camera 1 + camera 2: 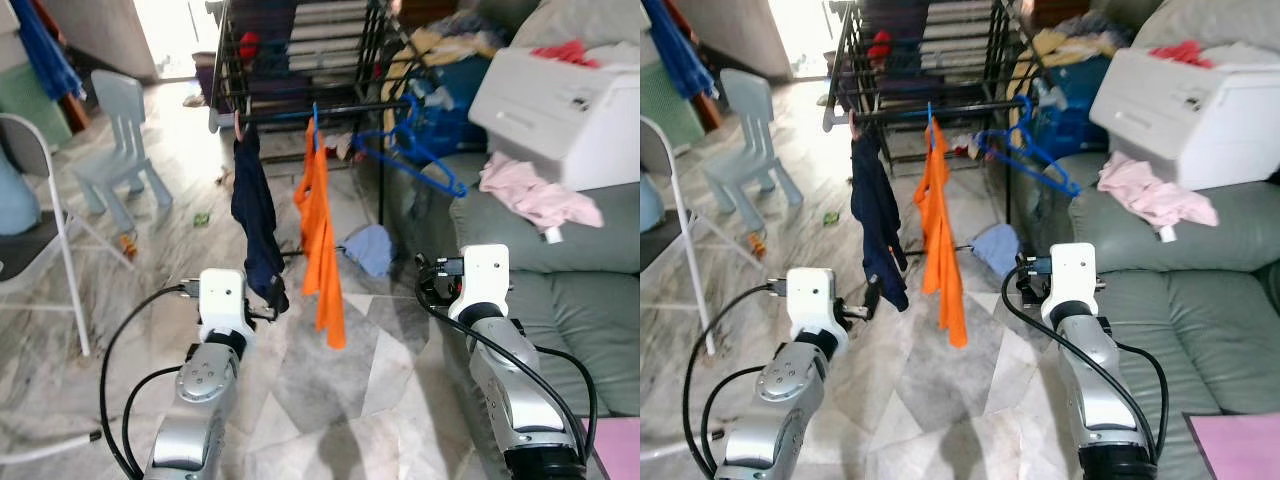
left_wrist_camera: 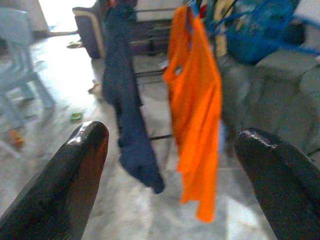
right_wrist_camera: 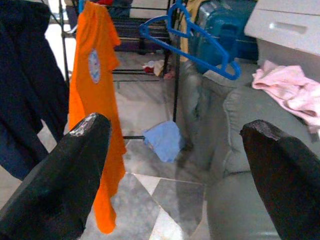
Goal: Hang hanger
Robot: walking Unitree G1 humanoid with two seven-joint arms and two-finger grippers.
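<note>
Both arms, foreground, item one: your left end effector [image 2: 170,165] is spread wide and holds nothing, facing the navy garment [image 1: 256,215] and the orange shirt [image 1: 322,235]. Your right end effector [image 3: 175,165] is likewise spread and bare, aimed toward the sofa [image 1: 560,300] edge.

Item two: blue hanger [image 1: 415,150], empty, hooked on the rack [image 1: 300,110] rail at its right end, beside the sofa, well apart from both end effectors. A blue cloth [image 1: 370,248] lies on the floor below it.

Step in hand, by your reading: a hanger looks already hung, or you are between hangers. Next move likely calls for finding another garment, perhaps the pink cloth [image 1: 535,192], before approaching the rail.
</note>
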